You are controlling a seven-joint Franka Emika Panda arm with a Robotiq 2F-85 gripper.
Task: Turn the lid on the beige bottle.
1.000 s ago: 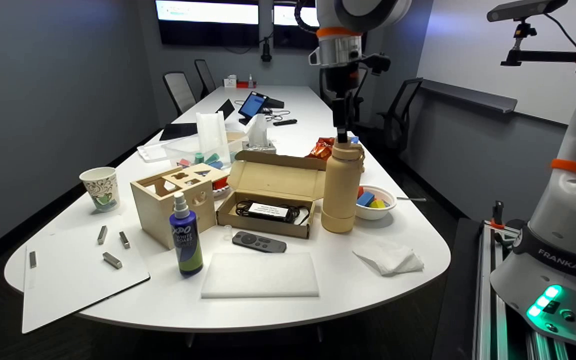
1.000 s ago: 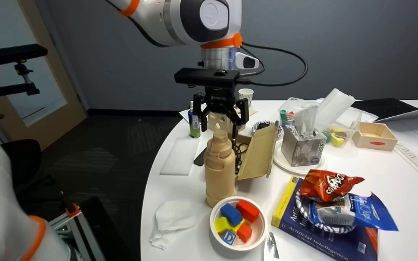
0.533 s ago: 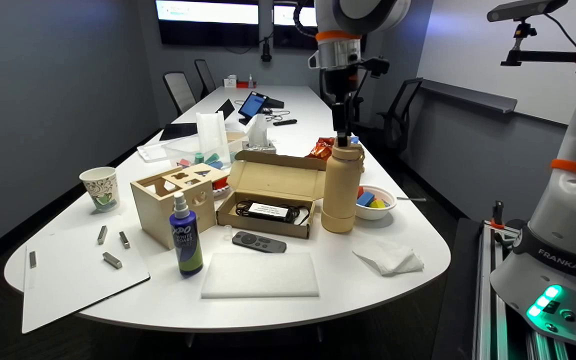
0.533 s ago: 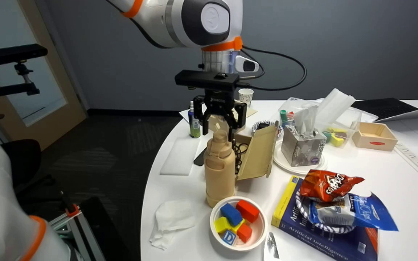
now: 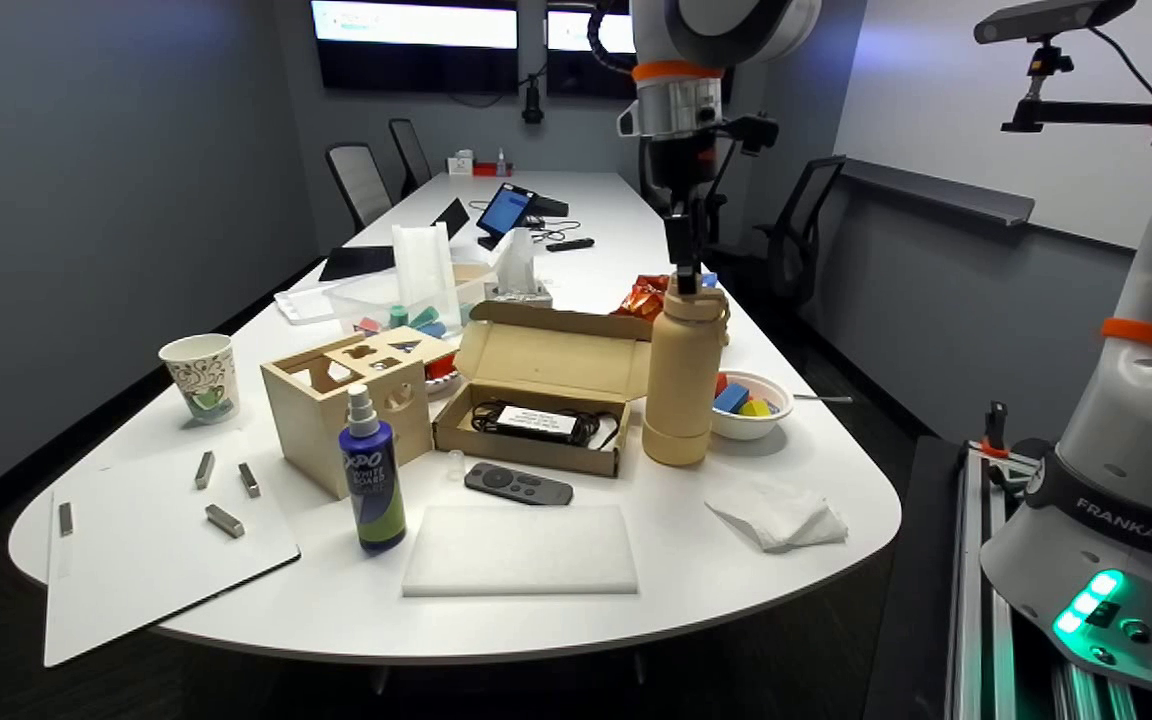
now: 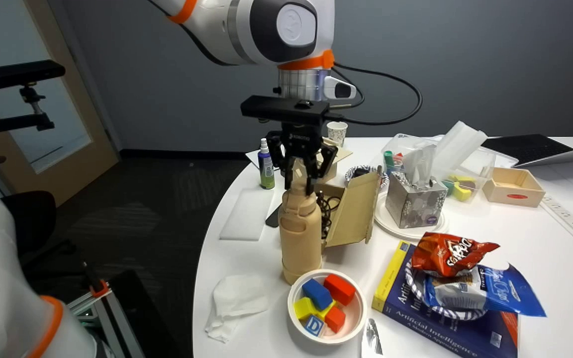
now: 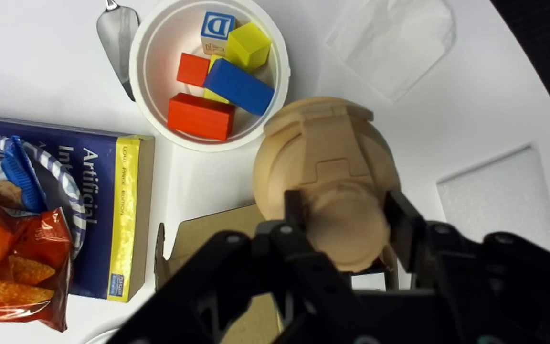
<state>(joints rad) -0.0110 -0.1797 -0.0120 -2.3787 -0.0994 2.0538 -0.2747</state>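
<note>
Claw (image 6: 299, 187) clenched from both sides on the lid (image 7: 346, 229) atop the beige bottle (image 5: 681, 390), which stands upright on the white counter (image 5: 536, 625). Close by sit a bowl (image 5: 751, 429) of blocks (image 7: 234, 83) and an open cardboard box (image 5: 526, 452); farther, a tissue box (image 6: 412, 206); farthest, wall screens (image 5: 416, 55).

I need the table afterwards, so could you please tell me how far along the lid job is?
Done: the jaws straddle the lid of the upright beige bottle. In hand: the grip, apparently closed on both sides. Left: probably the turn; the lid sits on the bottle, its turning unconfirmed.
</note>
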